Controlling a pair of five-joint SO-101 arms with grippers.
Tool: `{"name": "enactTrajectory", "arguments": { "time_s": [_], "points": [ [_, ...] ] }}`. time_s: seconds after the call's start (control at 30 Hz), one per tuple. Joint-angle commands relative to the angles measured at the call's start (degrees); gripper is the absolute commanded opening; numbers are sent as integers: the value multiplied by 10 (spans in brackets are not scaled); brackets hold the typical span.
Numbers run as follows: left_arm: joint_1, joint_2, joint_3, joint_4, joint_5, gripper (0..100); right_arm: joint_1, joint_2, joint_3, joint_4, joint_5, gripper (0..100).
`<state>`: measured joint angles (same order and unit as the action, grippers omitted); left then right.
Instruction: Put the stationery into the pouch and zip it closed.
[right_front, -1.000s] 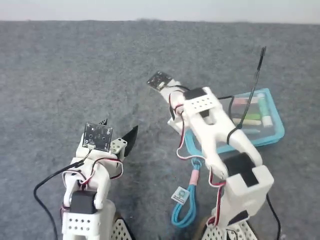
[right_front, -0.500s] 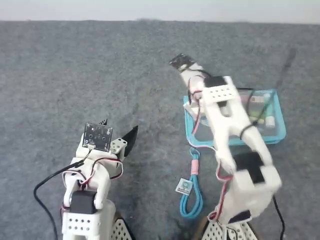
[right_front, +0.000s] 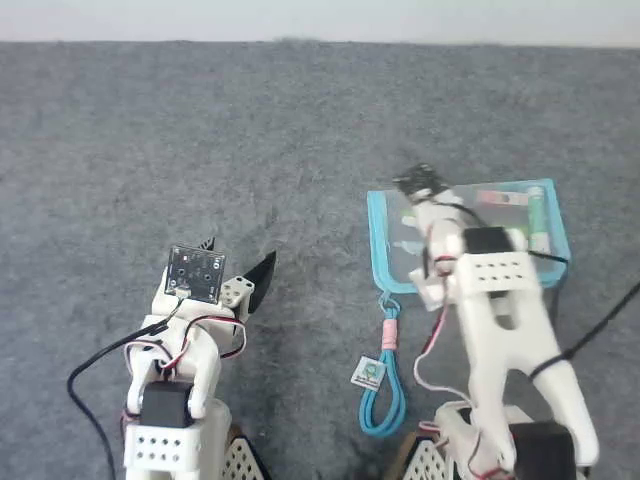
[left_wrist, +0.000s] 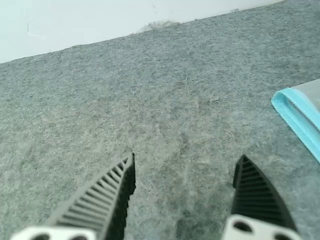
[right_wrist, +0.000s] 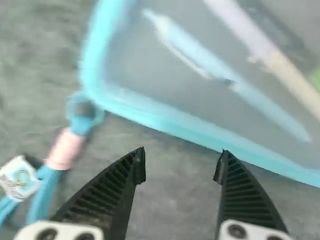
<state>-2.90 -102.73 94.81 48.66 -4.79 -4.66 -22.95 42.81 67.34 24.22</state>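
A clear pouch with a light-blue rim (right_front: 377, 240) lies flat on the grey carpet at centre right, with pens and other stationery (right_front: 503, 198) inside it. Its blue strap (right_front: 384, 400) with a pink sleeve and a small tag trails toward the arm bases. In the right wrist view the pouch (right_wrist: 210, 75) shows a blue pen (right_wrist: 220, 75) inside, and my right gripper (right_wrist: 180, 162) hovers open just over the pouch's near edge beside the strap (right_wrist: 60, 150). My left gripper (left_wrist: 182, 172) stands open over bare carpet, well left of the pouch's corner (left_wrist: 300, 117).
Grey carpet covers the whole table up to a pale wall at the back. The right arm's white body (right_front: 500, 300) overhangs part of the pouch. The left arm (right_front: 195, 300) stands at the lower left with loose cables beside it.
The right arm has swung from the middle of the table rightward and back over the pouch, rising slightly toward its near edge. The pouch and strap shifted slightly. The left arm has not moved.
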Motion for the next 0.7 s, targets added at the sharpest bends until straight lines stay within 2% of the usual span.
{"name": "enactTrajectory", "arguments": {
  "time_s": [0.0, 0.3, 0.57, 0.67],
  "points": [
    [-4, 3, -7, -21, 11, 301, 72, 34, -4, -44, 47, 231],
    [-4, 3, -6, -20, 11, 301, 105, 271, -143, -88, 63, 231],
    [-3, 3, -6, -20, 11, 301, 101, 398, -315, -79, 63, 231],
    [-3, 3, -5, -20, 11, 301, 87, 432, -387, -42, 62, 231]
  ]
}}
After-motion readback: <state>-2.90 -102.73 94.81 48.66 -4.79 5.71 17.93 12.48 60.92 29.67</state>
